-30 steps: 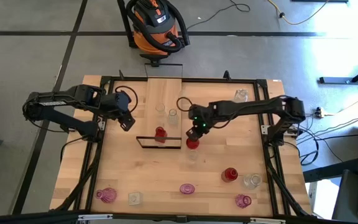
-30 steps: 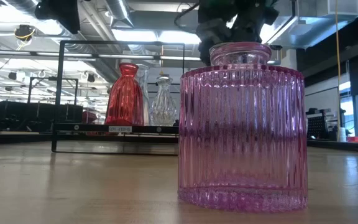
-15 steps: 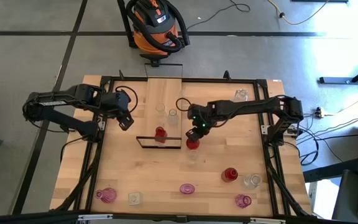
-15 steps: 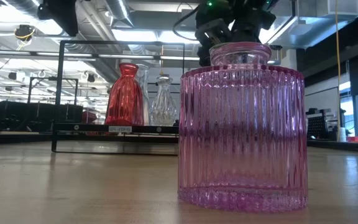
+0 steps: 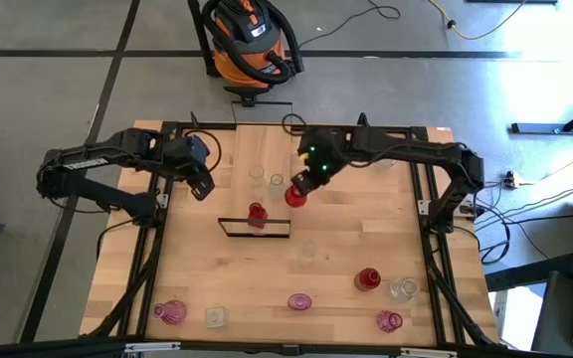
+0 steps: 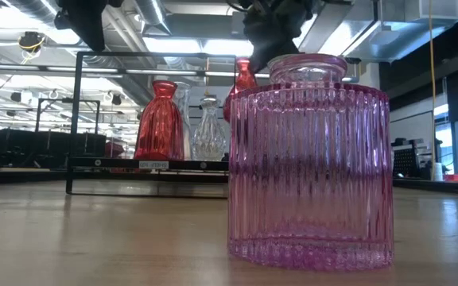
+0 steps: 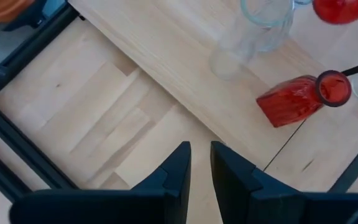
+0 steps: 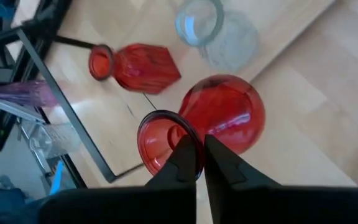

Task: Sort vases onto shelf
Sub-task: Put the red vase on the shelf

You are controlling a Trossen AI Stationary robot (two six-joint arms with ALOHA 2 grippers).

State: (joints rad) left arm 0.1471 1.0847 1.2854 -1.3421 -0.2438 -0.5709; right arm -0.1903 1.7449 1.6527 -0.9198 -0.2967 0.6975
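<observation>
Your right gripper is pinching the rim of a round red vase, one finger inside the mouth and one outside, fingers closed on the glass; the right wrist view shows this grip with the vase's bulb hanging just beyond the fingertips. In the low view the vase is showing raised above the plank's level. The shelf is lying just to the gripper's left side, and the carried vase is hanging in the air just off its right edge. On the shelf, a second red vase is standing near the black frame, below and left of your gripper, and two clear vases are standing just beside the gripper on the plank. Your left gripper is hovering off the shelf's left edge, holding nothing, its fingers set close together with a slim gap. Other vases are standing well apart from both grippers along the near table edge, among them a pink vase.
</observation>
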